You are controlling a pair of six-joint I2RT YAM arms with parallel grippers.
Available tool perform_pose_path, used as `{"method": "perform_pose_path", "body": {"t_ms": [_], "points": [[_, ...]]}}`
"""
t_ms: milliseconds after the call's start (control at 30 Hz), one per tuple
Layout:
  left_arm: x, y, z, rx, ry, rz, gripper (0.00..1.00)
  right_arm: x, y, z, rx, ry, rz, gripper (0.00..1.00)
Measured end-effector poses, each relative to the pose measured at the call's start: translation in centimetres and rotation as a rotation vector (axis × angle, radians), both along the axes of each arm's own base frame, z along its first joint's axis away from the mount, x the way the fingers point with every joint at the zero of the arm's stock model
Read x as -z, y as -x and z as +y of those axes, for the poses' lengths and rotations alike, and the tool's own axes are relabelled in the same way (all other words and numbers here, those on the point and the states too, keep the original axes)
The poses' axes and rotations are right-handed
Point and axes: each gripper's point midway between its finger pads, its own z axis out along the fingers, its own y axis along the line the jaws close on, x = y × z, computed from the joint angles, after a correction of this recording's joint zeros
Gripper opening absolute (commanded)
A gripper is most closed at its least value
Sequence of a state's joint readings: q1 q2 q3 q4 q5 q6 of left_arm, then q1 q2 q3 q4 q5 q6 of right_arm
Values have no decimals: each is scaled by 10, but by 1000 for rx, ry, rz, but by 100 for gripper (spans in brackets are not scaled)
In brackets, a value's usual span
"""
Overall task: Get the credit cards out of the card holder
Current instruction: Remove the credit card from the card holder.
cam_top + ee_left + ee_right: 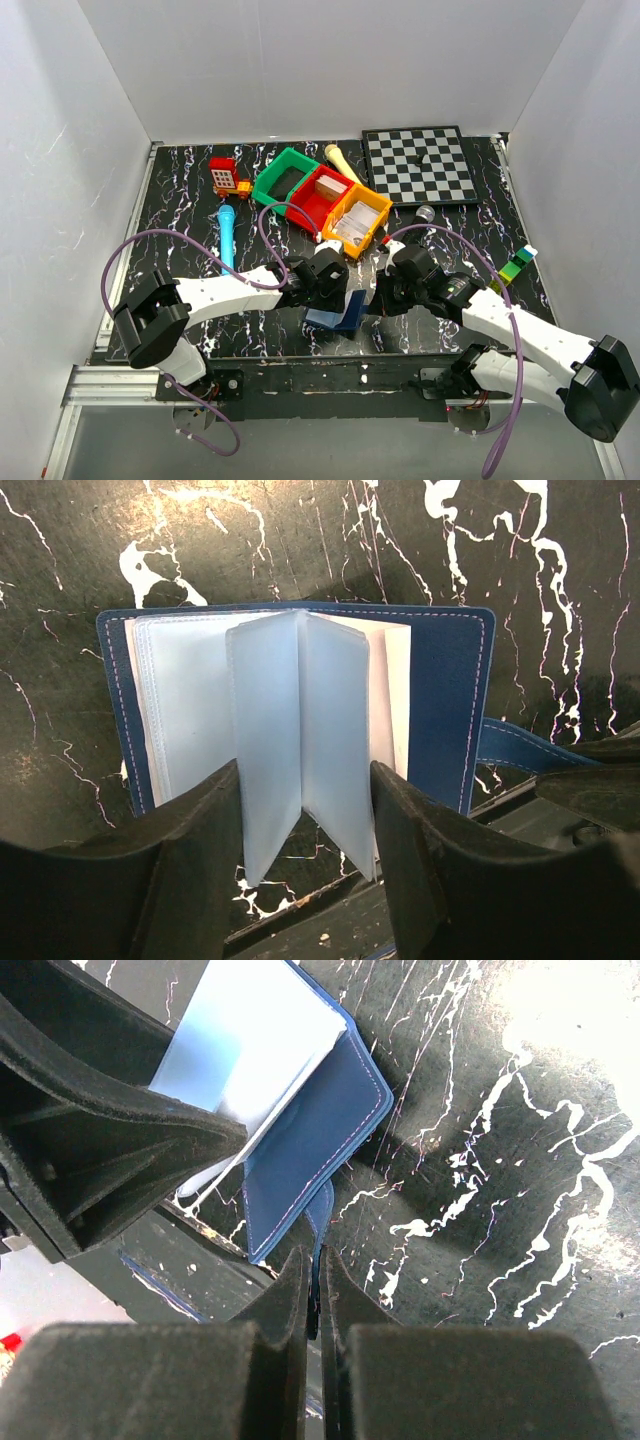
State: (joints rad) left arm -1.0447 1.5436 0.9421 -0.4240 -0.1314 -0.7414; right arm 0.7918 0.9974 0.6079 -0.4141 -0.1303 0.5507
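Note:
The card holder (333,313) is open near the table's front edge: navy outside (445,700), with pale blue-grey sleeves (270,710) standing up like pages. My left gripper (305,780) is open, with two sleeves standing between its fingers (190,860). It sits over the holder in the top view (322,282). My right gripper (315,1260) is shut on the holder's navy strap (320,1205), right of the holder in the top view (385,297). The navy cover also shows in the right wrist view (310,1150). I see no credit card.
Green (283,178), red (318,197) and orange (357,217) bins stand behind the arms. A chessboard (420,165) lies at the back right, a blue toy microphone and a red toy (225,177) at the left, and coloured blocks (515,265) at the right.

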Motion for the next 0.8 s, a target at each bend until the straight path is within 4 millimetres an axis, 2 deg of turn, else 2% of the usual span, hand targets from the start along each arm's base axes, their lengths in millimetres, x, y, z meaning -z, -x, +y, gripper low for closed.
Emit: {"method": "perform_pose_path", "body": {"t_ms": [133, 333, 600, 800], "points": [[0, 1, 0, 3, 2, 4, 38, -1, 0, 0, 2, -2, -6, 1], [-3, 5, -8, 37, 48, 11, 36, -1, -2, -2, 11, 4, -13, 1], [-15, 14, -27, 113, 122, 3, 41, 0, -4, -3, 21, 14, -22, 1], [-23, 28, -43, 216, 163, 14, 47, 1, -7, -7, 36, 30, -29, 1]]}}
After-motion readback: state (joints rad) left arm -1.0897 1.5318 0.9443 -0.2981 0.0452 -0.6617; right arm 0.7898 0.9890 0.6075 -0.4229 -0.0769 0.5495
